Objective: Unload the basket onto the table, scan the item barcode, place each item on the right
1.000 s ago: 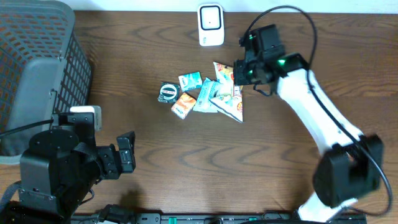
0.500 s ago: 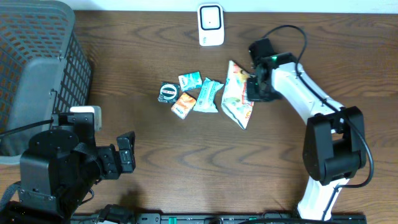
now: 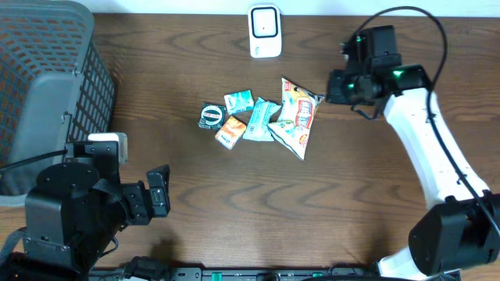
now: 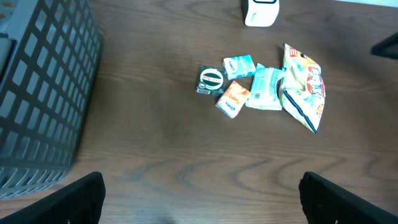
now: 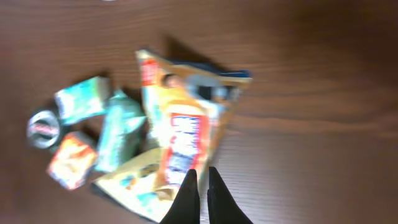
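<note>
Nothing is scanned yet, I judge: my right gripper [image 5: 199, 177] hovers pinched shut and empty by the snack bag [image 3: 297, 117], lying on the tabletop [image 3: 351, 195] among five items (one bag, two teal packets [image 3: 262, 119], one orange packet [image 3: 230, 131], one square dark pack [image 3: 211, 115]) short of the single scanner [image 3: 265, 31], while my left gripper [image 4: 202, 180] gapes wide, empty.

Right hand [image 5: 200, 173] pulled back; snack bag [image 3: 297, 117] shifted.

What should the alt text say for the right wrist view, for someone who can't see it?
The right gripper, fingers shut, points at a colourful snack bag on a dark wooden table; the picture is blurred. Four smaller packets cluster beside the bag, towards the left of the view.
</note>
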You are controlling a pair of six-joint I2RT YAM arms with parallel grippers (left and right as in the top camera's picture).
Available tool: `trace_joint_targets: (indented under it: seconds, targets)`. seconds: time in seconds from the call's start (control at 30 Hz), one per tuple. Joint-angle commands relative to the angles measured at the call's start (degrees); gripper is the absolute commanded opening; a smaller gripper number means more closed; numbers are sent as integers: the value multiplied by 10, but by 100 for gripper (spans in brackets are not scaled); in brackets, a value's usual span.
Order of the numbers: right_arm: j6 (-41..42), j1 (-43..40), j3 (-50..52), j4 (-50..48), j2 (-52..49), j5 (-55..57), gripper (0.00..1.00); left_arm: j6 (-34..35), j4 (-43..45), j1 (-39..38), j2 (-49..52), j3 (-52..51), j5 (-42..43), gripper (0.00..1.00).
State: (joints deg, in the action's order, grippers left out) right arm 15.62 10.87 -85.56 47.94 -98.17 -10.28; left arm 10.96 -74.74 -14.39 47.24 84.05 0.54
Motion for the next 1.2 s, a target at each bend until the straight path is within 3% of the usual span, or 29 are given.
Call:
trace_joint_targets:
  seconds: [0.0, 0.17, 0.5, 0.83, 1.0, 1.17]
  targets:
    - [-9, 29, 3, -6, -39, -28, 1, 7, -1, 2, 1, 5, -1, 98]
    - [46, 53, 3, -14, -117, 25, 1, 7, -1, 2, 1, 5, -1, 98]
    - [45, 68, 3, -15, -228, 29, 1, 7, -1, 2, 1, 5, -1, 98]
    - [92, 42, 2, 104, -104, 277, 1, 7, -1, 2, 1, 5, -1, 98]
    - [89, 34, 2, 112, -11, 230, 1, 7, -1, 2, 1, 5, -1, 98]
    - [66, 37, 2, 113, 31, 147, 8, 7, -1, 2, 1, 5, -1, 98]
